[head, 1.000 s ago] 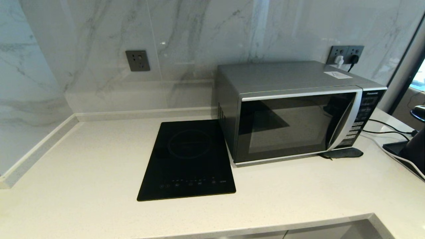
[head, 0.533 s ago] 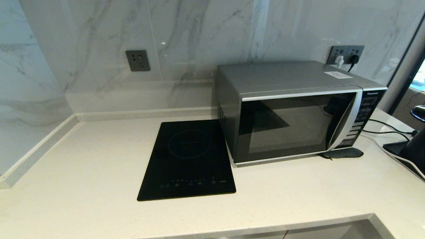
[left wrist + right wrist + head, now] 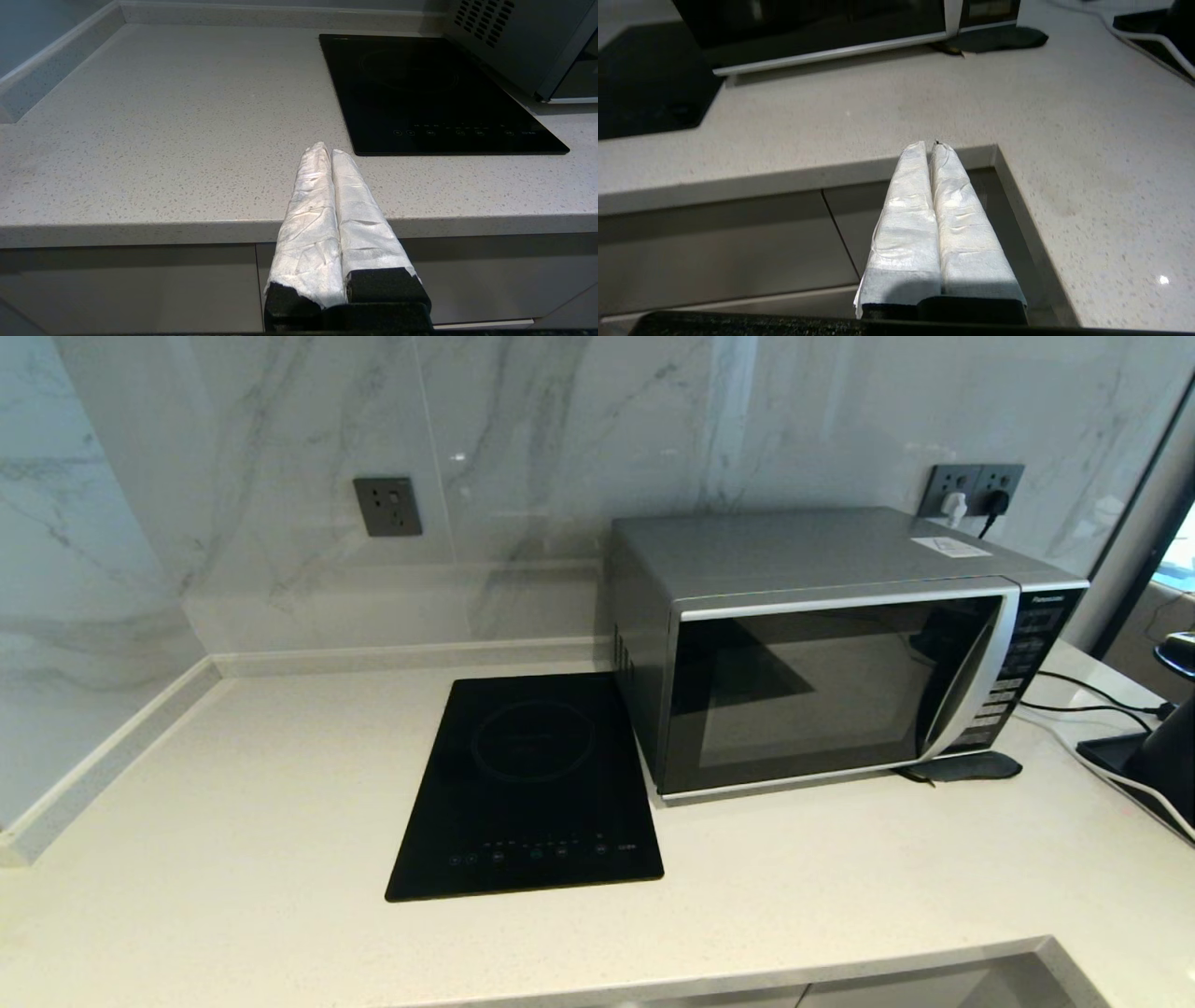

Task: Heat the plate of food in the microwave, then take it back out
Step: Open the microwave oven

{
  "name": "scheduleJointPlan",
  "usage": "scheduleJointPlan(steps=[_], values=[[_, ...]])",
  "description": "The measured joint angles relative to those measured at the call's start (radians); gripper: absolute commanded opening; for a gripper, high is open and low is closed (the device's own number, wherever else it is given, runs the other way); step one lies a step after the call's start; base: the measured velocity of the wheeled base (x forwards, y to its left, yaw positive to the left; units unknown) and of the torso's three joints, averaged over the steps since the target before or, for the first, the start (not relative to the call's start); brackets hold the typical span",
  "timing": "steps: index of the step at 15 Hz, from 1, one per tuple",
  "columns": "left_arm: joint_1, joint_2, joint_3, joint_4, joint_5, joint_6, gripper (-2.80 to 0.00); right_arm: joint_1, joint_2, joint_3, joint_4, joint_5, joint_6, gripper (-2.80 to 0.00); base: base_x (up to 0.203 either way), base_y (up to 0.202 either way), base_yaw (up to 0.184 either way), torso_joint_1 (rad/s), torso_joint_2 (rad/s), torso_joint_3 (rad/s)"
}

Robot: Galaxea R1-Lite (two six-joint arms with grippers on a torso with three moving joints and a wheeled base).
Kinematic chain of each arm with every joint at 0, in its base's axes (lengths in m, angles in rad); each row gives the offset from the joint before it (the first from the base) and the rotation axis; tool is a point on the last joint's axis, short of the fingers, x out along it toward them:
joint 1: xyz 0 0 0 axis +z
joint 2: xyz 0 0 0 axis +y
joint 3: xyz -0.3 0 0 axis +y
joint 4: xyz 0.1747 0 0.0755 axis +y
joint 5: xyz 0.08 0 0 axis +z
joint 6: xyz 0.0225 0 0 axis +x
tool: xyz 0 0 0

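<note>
No appliance has moved: both tools (image 3: 331,151) (image 3: 930,147) hang closed off the counter (image 3: 233,821).

Left end effector (image 3: 331,151) and right end effector (image 3: 928,145): both arms parked low, white-wrapped fingers pressed together, holding nothing.

One microwave (image 3: 840,649), one hob (image 3: 527,789), two wall sockets (image 3: 386,506), two claws (image 3: 331,154).
</note>
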Motion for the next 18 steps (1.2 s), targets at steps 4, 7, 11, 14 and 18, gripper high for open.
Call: scheduleJointPlan(steps=[4,7,11,14,18], values=[[0.0,0.0,0.0,0.0,0.001,0.0,-2.8,0.0,-0.001,0.03,-0.068,0.0,0.01,-2.8,0.0,0.0,0.0,0.0,0.0,0.0],[0.0,0.0,0.0,0.0,0.0,-0.001,-2.8,0.0,-0.001,0.031,-0.068,0.0,0.01,-2.8,0.0,0.0,0.0,0.0,0.0,0.0],[0.0,0.0,0.0,0.0,0.0,-0.001,-2.8,0.0,0.0,0.031,-0.068,0.0,0.01,-2.8,0.0,0.0,0.0,0.0,0.0,0.0],[0.0,0.0,0.0,0.0,0.001,-0.001,-2.8,0.0,0.0,0.032,-0.067,0.0,0.01,-2.8,0.0,0.0,0.0,0.0,0.0,0.0],[0.0,0.0,0.0,0.0,0.0,-0.001,-2.8,0.0,0.0,0.032,-0.067,0.0,0.01,-2.8,0.0,0.0,0.0,0.0,0.0,0.0]])
